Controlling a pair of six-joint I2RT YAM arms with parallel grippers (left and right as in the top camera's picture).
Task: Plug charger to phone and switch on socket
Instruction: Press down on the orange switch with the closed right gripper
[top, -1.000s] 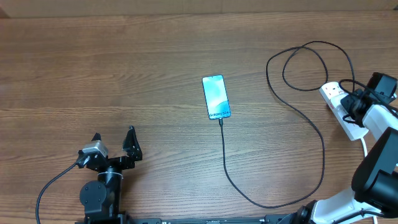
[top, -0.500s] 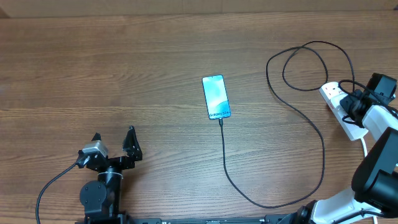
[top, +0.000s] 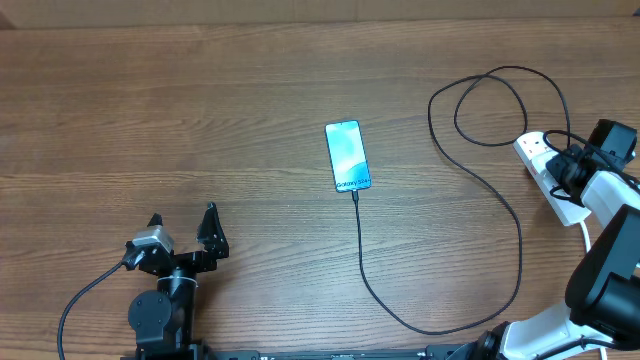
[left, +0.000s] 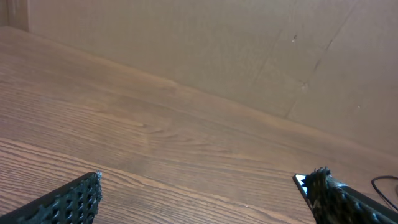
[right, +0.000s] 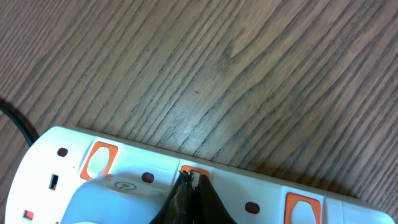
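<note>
1. The white, elongated plastic power-strip socket (top: 535, 150) lies at the right edge of the brown wood-grain table (top: 200, 100). A thick white cord (top: 586, 232) leaves its near end.
2. In the right wrist view, a rounded white moulded body (right: 109, 199) sits on the strip at the lower left. The frame cuts it off, so I cannot tell what it is.
3. The slim rectangular phone (top: 347, 155), with a light blue-white screen and dark edges, lies flat near the table's middle. It is well apart from both arms.
4. The long thin black cable of the charger (top: 519, 240) meets the phone's near short edge with its small black tip. From there it runs toward the front of the table, sweeps right and back, makes a loop, and ends at the socket.
5. The right gripper (right: 193, 186) is over the socket with its two black fingers pressed together, and there is nothing between them.
6. Its joined tip sits at the middle small orange-red switch (right: 194, 170) on the strip. More switches of this kind lie to either side. The pictures do not show whether the tip presses the switch or only touches it.
7. The left gripper (top: 182, 214) is near the front left of the table. Its jaws are spread wide and hold nothing.
8. In the left wrist view, bare wood, a plain brown wall (left: 217, 50) and a corner of the phone show between its fingertips (left: 81, 198).
9. The phone, charger and socket all lie well to the right of the left gripper.
</note>
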